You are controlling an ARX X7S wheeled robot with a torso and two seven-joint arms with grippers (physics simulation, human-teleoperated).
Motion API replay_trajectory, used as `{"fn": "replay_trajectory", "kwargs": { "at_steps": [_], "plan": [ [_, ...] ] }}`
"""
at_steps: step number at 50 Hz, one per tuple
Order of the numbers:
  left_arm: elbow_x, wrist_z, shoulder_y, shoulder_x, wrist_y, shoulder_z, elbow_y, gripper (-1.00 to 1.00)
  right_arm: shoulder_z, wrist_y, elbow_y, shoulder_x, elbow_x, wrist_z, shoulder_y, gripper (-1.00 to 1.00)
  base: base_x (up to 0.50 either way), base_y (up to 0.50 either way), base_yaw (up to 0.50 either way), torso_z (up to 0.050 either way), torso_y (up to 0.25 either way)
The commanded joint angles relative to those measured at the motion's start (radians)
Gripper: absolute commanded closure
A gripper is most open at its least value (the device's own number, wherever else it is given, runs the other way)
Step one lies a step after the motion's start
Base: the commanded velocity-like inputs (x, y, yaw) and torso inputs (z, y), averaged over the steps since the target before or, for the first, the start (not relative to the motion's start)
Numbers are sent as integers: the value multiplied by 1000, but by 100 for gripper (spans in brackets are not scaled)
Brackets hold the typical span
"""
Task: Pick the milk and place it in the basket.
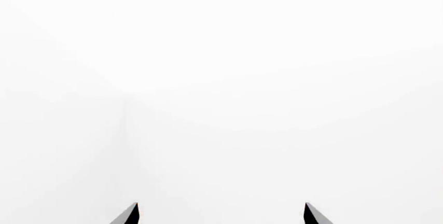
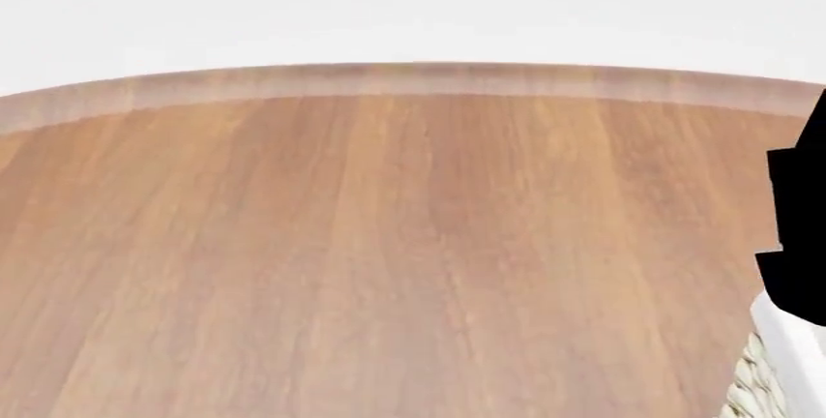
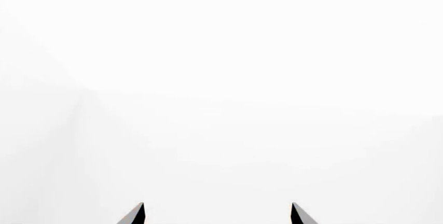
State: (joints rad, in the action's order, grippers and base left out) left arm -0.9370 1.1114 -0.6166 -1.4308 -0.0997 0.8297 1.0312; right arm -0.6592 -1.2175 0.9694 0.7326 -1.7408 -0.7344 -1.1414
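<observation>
Looking forward and down, one view after another:

Head view, surface: broad round-edged wooden table (image 2: 387, 263) with warm brown grain and a paler rim band along the far edge, filling most of the picture.
Head view, background: plain white beyond the table's far edge.
Head view, lower right corner: sliver of cream woven wicker basket (image 2: 749, 389), white cloth liner folded over the rim, cut off by the picture edge.
Head view, right edge: black blocky robot part (image 2: 803, 224) above the basket corner; which part, cannot tell.
Head view, milk: not visible anywhere in this picture; position cannot be told.

Left wrist view, tool: left gripper (image 1: 221, 214), only two dark pointed fingertips (image 1: 130, 215) showing at the picture's edge, spread well apart, nothing between them.
Left wrist view, surroundings: featureless white, with a faint vertical seam; no task thing seen.

Right wrist view, tool: right gripper (image 3: 218, 214), two dark fingertips (image 3: 137, 215) likewise spread wide, gap bare.
Right wrist view, surroundings: plain white with faint shading; neither milk nor basket seen.
</observation>
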Motion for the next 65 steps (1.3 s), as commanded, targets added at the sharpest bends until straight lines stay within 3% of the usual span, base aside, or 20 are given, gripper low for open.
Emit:
{"fn": "replay_trajectory", "kwargs": {
  "at_steps": [1,22,40,53,58,65],
  "plan": [
    [23,-22,6,25,6,13,1,-100,-18,3,6,-18,24,24,13,-100,500,0,0,0,14],
    [33,-17,19,19,0,-17,-6,-100,9,-28,-30,-55,63,84,69,-100,103,-1,0,0,0],
    [28,-21,37,23,13,-27,-7,-100,150,-66,-236,-101,-157,218,257,-100,0,0,0,0,0],
    [25,-27,47,30,22,-29,-4,-100,92,-262,-144,-180,-31,554,401,-100,0,0,0,0,0],
    [27,-26,50,27,21,-35,-4,-100,80,-323,-70,-242,174,796,476,-100,0,0,0,0,0],
    [32,-26,53,28,18,-46,-8,-100,214,-202,1,-219,527,1096,624,-100,0,0,0,0,0]
  ]
}}
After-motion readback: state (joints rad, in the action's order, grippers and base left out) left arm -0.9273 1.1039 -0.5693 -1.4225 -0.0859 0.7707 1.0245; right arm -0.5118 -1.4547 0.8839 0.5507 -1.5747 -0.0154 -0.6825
